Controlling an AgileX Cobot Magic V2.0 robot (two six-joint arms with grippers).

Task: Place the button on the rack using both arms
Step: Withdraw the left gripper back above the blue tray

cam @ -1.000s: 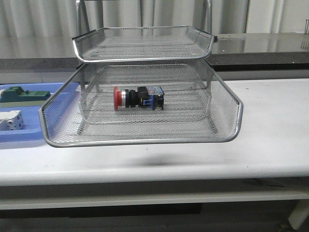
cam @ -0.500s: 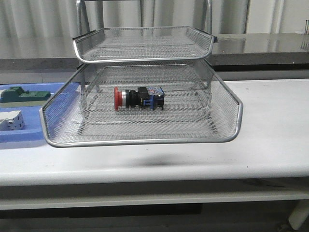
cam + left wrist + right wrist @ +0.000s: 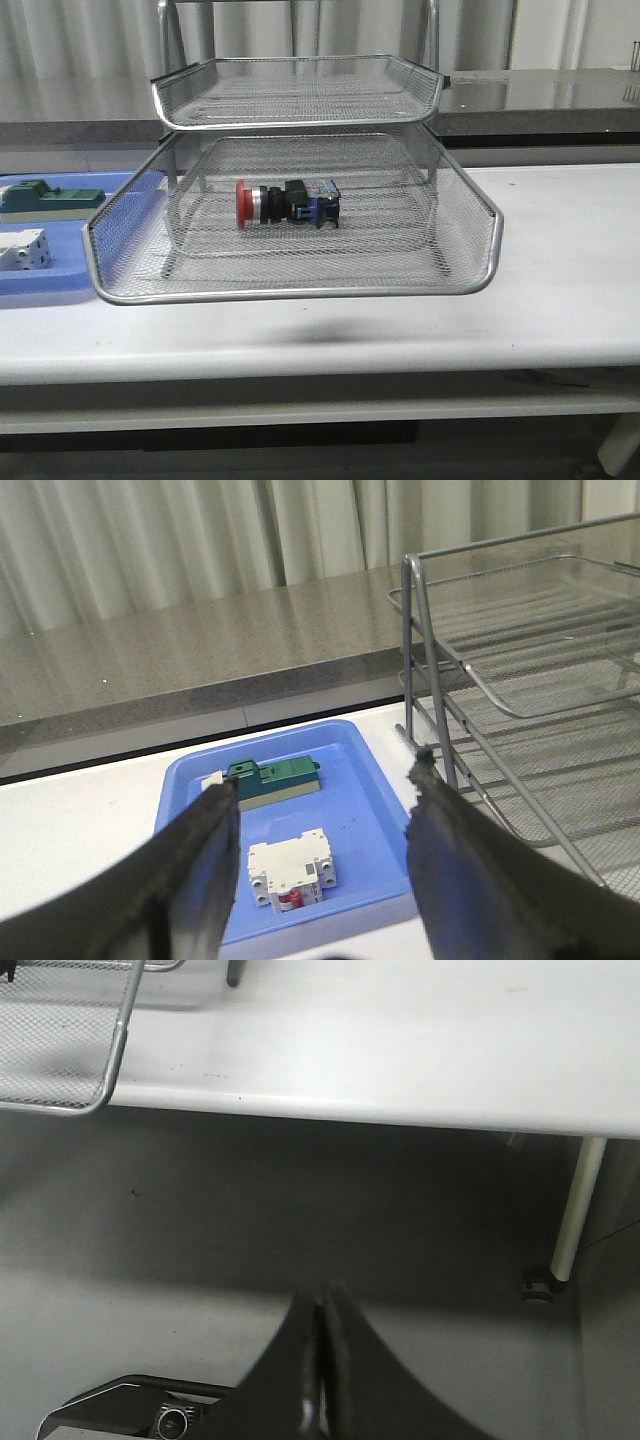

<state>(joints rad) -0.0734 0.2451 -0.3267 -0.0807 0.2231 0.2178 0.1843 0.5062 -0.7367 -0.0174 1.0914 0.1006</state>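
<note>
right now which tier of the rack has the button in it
The lower big tier of the rack holds the button, lying on its side, red head left. The upper tier above it holds nothing.

Lay flat at the left end of the white table [image 3: 560, 260]: a blue plastic tray [image 3: 45, 283], holding a green block [image 3: 52, 196] toward the back and a white block [image 3: 22, 249] nearer the front, slightly apart.
</note>
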